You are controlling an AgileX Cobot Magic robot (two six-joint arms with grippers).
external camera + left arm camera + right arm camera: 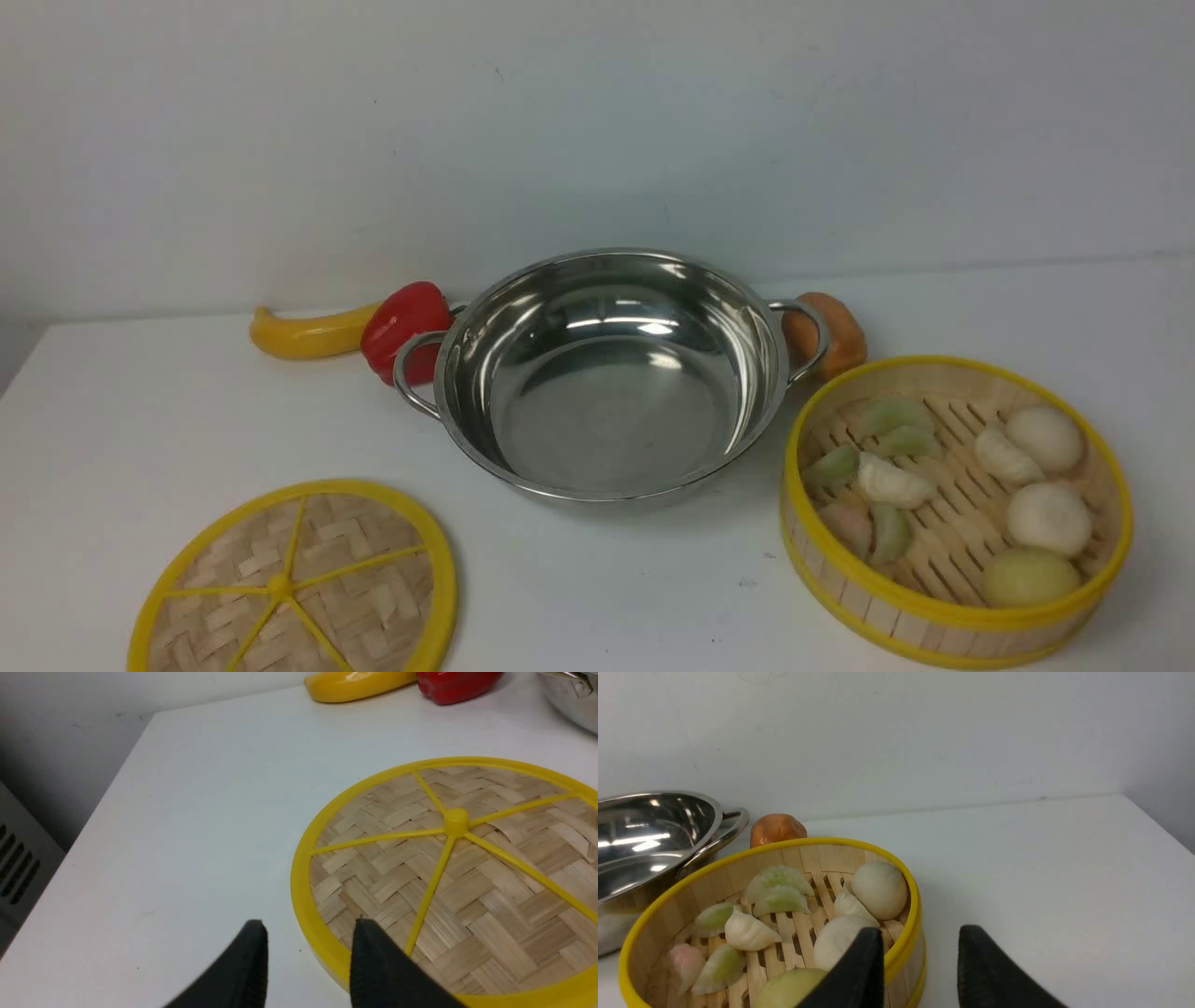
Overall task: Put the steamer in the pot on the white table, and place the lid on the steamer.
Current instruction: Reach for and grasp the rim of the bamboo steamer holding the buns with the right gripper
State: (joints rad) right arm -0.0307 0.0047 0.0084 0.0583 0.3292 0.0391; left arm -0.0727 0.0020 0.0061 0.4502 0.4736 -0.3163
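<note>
The left gripper [310,926], parted and unloaded, is nearer the lid [280,586], front-left of the pot [611,411]. The right gripper [920,933], also spread and holding nothing, is nearer the steamer [957,611], front-right of the pot; reaching it looks next.
</note>
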